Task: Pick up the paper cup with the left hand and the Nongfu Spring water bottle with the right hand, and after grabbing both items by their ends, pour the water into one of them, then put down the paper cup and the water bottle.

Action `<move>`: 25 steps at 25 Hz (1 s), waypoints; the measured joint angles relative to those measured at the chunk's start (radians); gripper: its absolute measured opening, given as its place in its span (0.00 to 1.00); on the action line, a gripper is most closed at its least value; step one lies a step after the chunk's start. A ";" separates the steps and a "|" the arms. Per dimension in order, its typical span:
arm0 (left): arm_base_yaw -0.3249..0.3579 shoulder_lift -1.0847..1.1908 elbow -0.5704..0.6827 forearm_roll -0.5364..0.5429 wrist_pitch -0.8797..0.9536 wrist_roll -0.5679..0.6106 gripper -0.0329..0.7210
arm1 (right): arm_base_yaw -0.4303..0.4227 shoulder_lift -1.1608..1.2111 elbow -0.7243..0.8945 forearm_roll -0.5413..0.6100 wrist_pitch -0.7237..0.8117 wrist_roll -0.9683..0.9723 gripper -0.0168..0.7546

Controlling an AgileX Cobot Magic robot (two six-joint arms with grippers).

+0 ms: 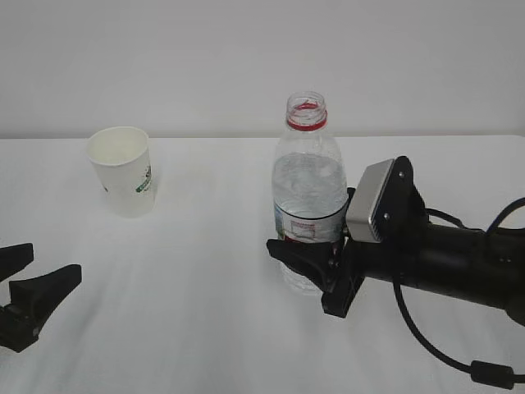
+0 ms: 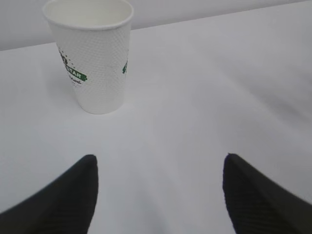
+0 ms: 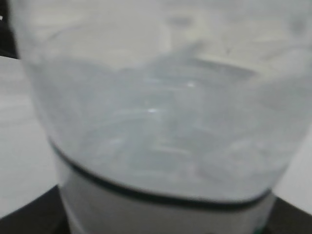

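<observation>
White covers nearly everything: a smooth, matte tabletop (image 1: 205,287) runs from the near edge back to a plain pale wall (image 1: 246,57), and the two meet in a soft straight line behind the objects. Faint streaks of shade lie across the surface.

Ahead of the left hand (image 1: 20,291), well apart from it, the paper cup (image 1: 123,171) stands upright on the tabletop, its mouth open upward and a green print on its side. In the left wrist view the cup (image 2: 95,58) sits beyond the left finger, off to that side rather than between the two. Both black fingers (image 2: 63,200) are spread wide with only bare tabletop between them, holding nothing.

The right hand (image 1: 316,263) reaches in from the right side, its grey box module (image 1: 371,201) tilted on top of the black arm and a black cable (image 1: 435,345) looping below. Its fingers close around the lower part of the Nongfu Spring water bottle (image 1: 308,197), just under the label band. The bottle is upright and capless, with a red ring at the neck, and water (image 1: 308,185) fills it to roughly the shoulder. Whether its base touches the tabletop cannot be told. In the right wrist view the bottle (image 3: 156,122) fills the frame, blurred, directly between the fingers.
</observation>
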 joint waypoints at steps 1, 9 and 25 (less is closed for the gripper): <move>0.000 0.000 0.000 0.000 0.000 0.000 0.81 | -0.004 -0.010 0.018 0.019 0.000 -0.010 0.62; 0.000 0.000 0.000 0.014 0.000 0.000 0.80 | -0.012 -0.070 0.171 0.260 -0.021 -0.117 0.62; 0.000 0.000 0.000 0.029 0.000 0.000 0.80 | -0.012 -0.134 0.328 0.539 -0.021 -0.250 0.62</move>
